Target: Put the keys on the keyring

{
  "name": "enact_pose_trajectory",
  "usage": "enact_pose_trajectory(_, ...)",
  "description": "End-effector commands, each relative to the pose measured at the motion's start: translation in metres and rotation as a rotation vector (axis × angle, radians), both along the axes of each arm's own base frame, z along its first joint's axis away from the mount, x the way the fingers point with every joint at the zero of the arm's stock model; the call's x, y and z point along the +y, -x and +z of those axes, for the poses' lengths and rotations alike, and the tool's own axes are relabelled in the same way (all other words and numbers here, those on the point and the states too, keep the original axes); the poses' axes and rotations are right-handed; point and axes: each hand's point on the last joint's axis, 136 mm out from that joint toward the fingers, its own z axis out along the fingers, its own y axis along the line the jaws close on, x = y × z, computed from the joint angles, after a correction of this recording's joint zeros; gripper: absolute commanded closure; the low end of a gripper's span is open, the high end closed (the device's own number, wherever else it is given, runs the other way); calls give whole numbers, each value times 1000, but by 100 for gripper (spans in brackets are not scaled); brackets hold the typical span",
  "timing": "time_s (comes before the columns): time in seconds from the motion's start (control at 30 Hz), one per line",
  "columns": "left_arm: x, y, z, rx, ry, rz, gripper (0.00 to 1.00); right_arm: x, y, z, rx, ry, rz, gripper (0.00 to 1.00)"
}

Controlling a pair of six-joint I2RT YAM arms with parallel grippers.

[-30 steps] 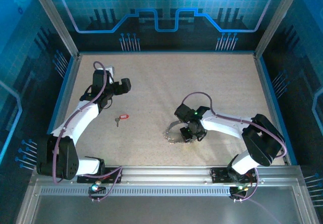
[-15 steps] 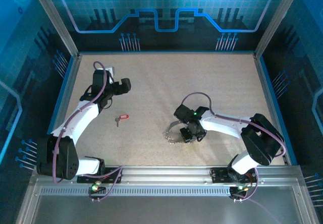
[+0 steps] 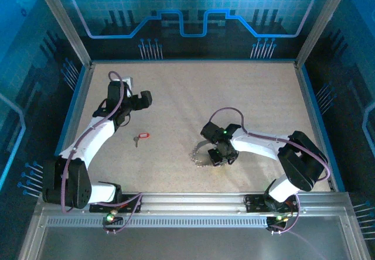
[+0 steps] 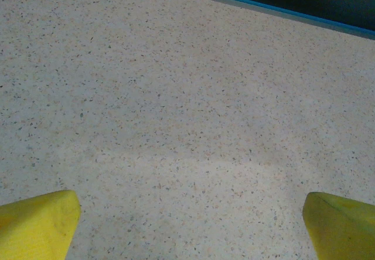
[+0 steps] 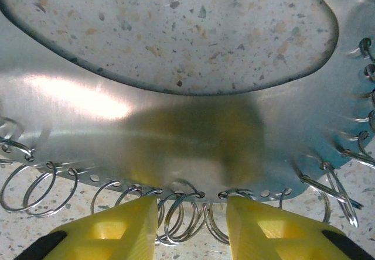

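Right pincer (image 5: pixel 192 213) set narrow, yellow tips either side of a bunch of small split rings on the keyring (image 5: pixel 176 113) rim; clamped or only straddling, can't tell. Over the last second the right pincer and the keyring stayed about where they were, no threading yet. Left pincer (image 4: pixel 190 219) wide, idle over bare desk (image 4: pixel 176 96). Red-headed key (image 3: pixel 141 136) lies loose between the arms, well apart from both.

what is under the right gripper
The keyring, a metal band with small split rings lying between the fingertips of the right gripper; speckled table beneath. From above, the gripper covers that stretch of band.
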Motion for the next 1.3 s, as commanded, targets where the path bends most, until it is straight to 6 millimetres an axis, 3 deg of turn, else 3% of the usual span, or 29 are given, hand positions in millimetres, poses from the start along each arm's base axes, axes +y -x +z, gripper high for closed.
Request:
enact_pose_trajectory(0.0,-5,-3,9,-15,15,-13,1,-6,6,-3,13,42,-11,64)
enact_pose_trajectory(0.6,-6,-4,9,-11,13,-16,1,-19,10,-1,-6,79,-30,69)
enact_pose_trajectory(0.83,-6,-4,6,-4,12,-17,1,-26,7,2,-39,97,-47,79)
enact_pose_trajectory(1.27,-8,-6,2,11,14,-24,1,-14,16,-8,27,54,5,81)
